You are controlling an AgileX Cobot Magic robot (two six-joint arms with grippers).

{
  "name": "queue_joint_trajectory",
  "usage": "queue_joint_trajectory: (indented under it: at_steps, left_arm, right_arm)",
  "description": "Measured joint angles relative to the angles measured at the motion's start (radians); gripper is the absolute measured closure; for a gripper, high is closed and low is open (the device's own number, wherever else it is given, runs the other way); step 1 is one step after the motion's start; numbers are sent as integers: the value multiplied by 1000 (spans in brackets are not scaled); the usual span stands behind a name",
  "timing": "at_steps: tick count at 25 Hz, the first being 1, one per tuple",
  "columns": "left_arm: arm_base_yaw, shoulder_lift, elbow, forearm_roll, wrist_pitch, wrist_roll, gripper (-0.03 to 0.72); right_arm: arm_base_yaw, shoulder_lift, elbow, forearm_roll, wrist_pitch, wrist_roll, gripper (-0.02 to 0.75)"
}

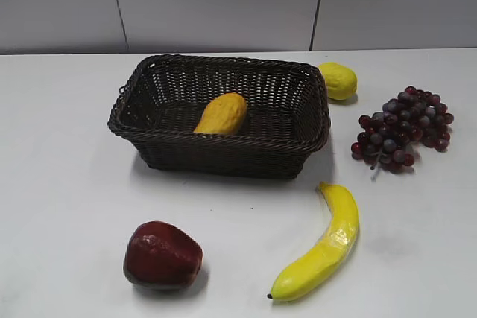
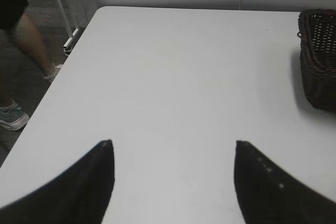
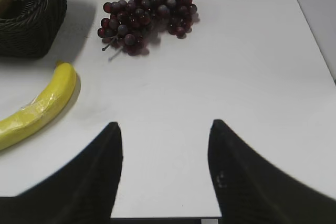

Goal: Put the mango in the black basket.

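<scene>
exterior view: the mango [image 1: 220, 114] lies inside the black basket [image 1: 223, 156], slightly left of the basket's centre, its long axis tilted toward 1 o'clock and its lower end hidden behind the near rim. the basket stands on the white table [image 1: 67, 206]. a lemon [image 1: 338, 80] sits just beside the basket's far right corner, at about 2 o'clock from the mango; a bunch of dark red grapes [image 1: 403, 129] lies at 3 o'clock, apart from the basket; a banana [image 1: 322, 248] lies at 5 o'clock on the near side of the table; a dark red apple [image 1: 161, 255] rests at 7 o'clock. neither arm appears in this view. left wrist view: the left gripper [image 2: 173, 153] hovers above bare table with its jaws wide apart, holding nothing, the basket's corner at 2 o'clock. right wrist view: the right gripper [image 3: 165, 132] has its jaws apart and empty near the table edge, with the banana at 9 o'clock and the grapes at 12 o'clock.
</scene>
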Motion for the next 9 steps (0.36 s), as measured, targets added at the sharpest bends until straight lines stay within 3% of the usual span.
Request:
queue_joint_trajectory:
  at_steps: [9]
  left_arm:
    - [0,0,0,0,0,0,162]
  right_arm:
    - [0,0,0,0,0,0,330]
